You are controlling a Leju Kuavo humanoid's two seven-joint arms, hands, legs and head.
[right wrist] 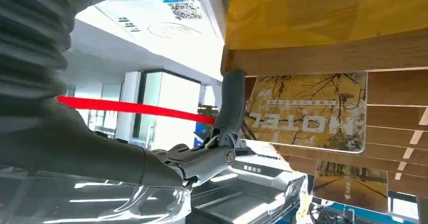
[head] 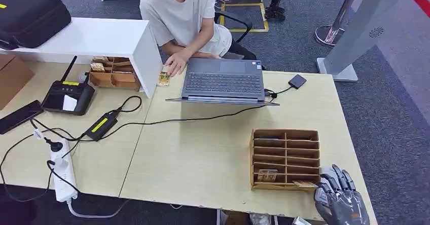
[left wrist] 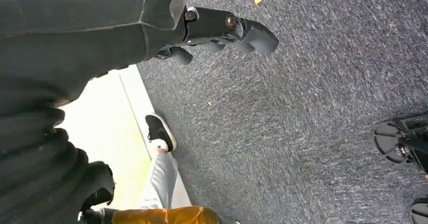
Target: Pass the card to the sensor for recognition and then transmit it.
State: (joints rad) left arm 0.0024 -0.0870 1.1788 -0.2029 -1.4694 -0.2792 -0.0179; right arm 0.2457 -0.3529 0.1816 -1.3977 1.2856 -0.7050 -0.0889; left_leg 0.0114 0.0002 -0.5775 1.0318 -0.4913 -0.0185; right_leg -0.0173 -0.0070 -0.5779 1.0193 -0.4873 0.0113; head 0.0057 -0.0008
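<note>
A wooden slotted box (head: 285, 159) stands near the table's front right edge. A yellow hotel card (head: 306, 184) sticks out of its nearest right slot, and a second card (head: 267, 175) stands to its left. My right hand (head: 341, 200) is at the box's front right corner, fingers spread. In the right wrist view one finger (right wrist: 229, 108) lies against the edge of the hotel card (right wrist: 308, 110), which sits in the box; nothing is pinched. The white sensor lies by the box's front right corner, at my right hand. My left hand (left wrist: 222, 30) hangs over carpet, holding nothing.
An open laptop (head: 223, 80) stands at the table's far middle, wired to a small black device. A person sits behind it with a hand (head: 176, 63) by a card (head: 164, 78). A white shelf (head: 101, 37), another wooden box (head: 114, 73), a power strip (head: 62, 172) and cables lie left.
</note>
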